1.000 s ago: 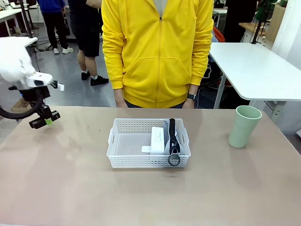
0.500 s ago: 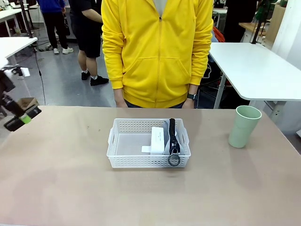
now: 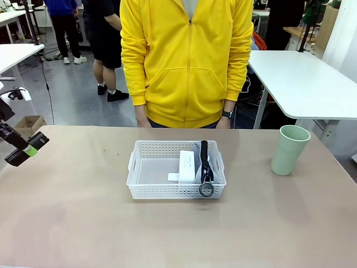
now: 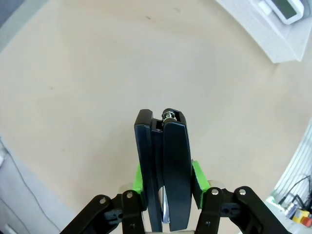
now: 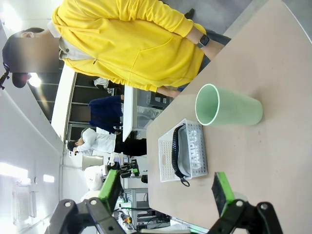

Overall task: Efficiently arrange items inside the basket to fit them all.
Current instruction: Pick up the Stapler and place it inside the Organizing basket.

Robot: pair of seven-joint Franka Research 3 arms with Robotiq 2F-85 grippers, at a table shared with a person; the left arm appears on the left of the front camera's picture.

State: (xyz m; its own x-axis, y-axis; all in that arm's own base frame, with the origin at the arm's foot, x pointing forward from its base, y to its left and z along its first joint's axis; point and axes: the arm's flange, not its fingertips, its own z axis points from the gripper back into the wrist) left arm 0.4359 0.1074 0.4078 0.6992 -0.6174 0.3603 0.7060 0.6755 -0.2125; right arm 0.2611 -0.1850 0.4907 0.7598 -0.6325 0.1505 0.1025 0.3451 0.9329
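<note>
Far left, the left gripper (image 3: 29, 149) hangs over the table's (image 3: 83, 223) edge. It's clamped tight on the slim black bar (image 4: 168, 161), which sticks out past its green pads. Mid-table sits the white basket (image 3: 134, 163), with the small white box (image 3: 187, 164) inside toward its right. The grey CAMPUS pouch (image 3: 204, 159) stands on edge just beside the box, ring (image 3: 206, 190) poking over the near rim. The pale green cup (image 3: 289, 149) stands upright well off to the right, outside the basket. The right gripper (image 5: 166, 183) is spread wide, holding nothing.
</note>
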